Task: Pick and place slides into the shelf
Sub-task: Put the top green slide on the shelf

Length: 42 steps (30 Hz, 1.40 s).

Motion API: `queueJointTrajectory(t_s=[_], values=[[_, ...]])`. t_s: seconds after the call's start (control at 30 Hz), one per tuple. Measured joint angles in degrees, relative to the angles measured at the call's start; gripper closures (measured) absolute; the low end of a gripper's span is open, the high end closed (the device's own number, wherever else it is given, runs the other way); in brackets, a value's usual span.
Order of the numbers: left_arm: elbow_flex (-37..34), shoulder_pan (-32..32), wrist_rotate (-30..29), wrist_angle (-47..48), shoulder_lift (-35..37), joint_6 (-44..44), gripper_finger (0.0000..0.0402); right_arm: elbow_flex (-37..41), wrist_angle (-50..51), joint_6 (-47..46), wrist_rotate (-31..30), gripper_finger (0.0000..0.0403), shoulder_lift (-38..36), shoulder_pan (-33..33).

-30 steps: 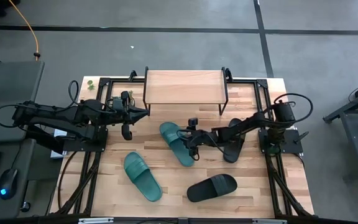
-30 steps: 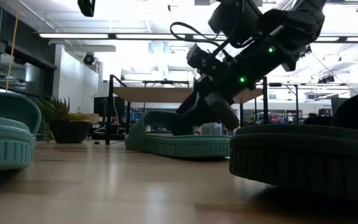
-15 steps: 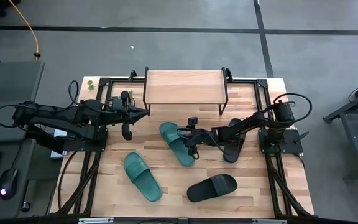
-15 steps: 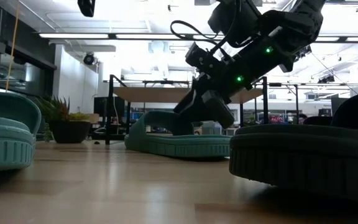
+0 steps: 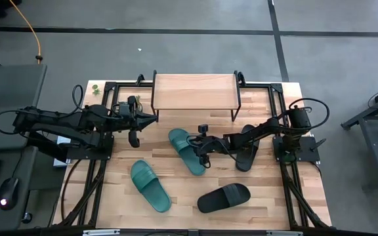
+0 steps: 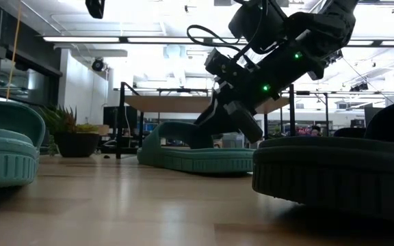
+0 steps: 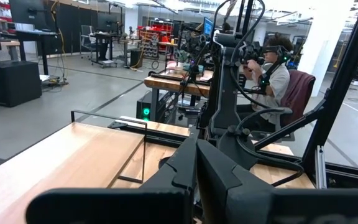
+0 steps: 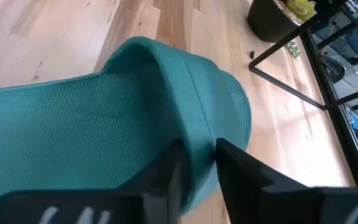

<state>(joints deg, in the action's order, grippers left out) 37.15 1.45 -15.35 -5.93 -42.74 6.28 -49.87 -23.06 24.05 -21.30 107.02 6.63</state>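
Two teal slides (image 5: 187, 151) (image 5: 150, 185) and two black slides (image 5: 224, 197) (image 5: 247, 152) are scattered sole-down on the table — the wooden-topped shelf (image 5: 194, 92) is bare.

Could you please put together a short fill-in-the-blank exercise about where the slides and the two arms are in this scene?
1. The right tool pinches the strap of a ____ slide.
2. The number of slides on the shelf is ____.
3. The left tool waits, shut, beside the shelf's ____ end in the high view.
4. The slide nearest the table's front edge is coloured ____.

Missing words: teal-green; zero; left; black
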Motion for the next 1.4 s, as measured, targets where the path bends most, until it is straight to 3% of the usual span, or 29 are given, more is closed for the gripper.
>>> queueJointTrajectory(t_s=[0.43,0.97,1.4], values=[[0.0,0.0,0.0,0.0,0.0,0.0,0.0399,0.0,0.3,-3.1,1.5,0.0397,-0.1,-0.8],[0.0,0.0,0.0,0.0,0.0,0.0,0.0399,0.0,0.7,-1.5,2.4,0.0402,-0.1,-1.0],[0.0,0.0,0.0,0.0,0.0,-0.5,0.0399,0.0,5.7,-1.3,-0.8,0.0402,-3.7,-1.0]])
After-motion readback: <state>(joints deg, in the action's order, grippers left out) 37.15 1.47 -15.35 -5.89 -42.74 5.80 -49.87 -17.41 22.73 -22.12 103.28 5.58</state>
